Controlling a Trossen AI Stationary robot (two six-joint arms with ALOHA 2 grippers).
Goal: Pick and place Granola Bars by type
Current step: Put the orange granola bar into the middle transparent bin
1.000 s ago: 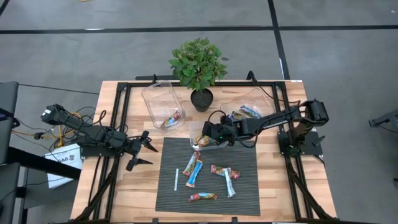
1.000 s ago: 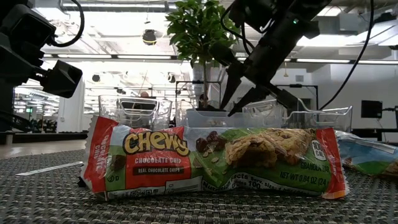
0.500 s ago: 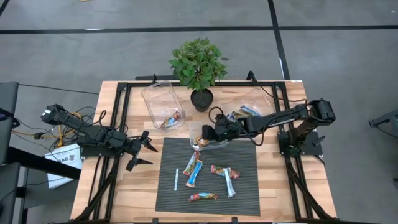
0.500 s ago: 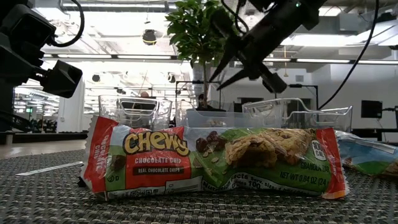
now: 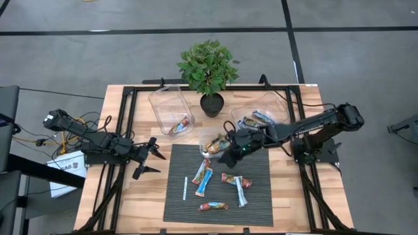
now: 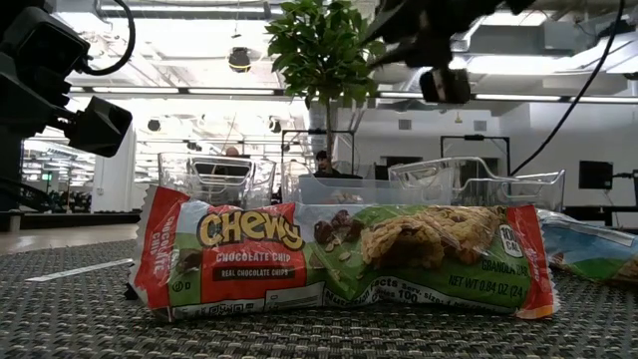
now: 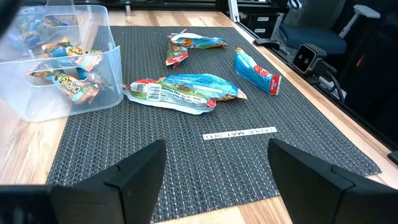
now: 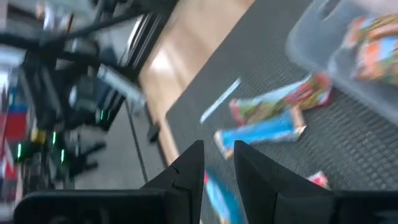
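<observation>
right wrist view is all motion blur, wrapper print on the granola bars unreadable, and the clear bin runs off frame

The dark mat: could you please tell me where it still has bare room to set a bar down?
The dark mat is bare along its right side, right of the crossed bars, and at its lower left corner below the white stick. Its upper middle is crowded: the clear bin, two bars, and the right gripper above.
</observation>
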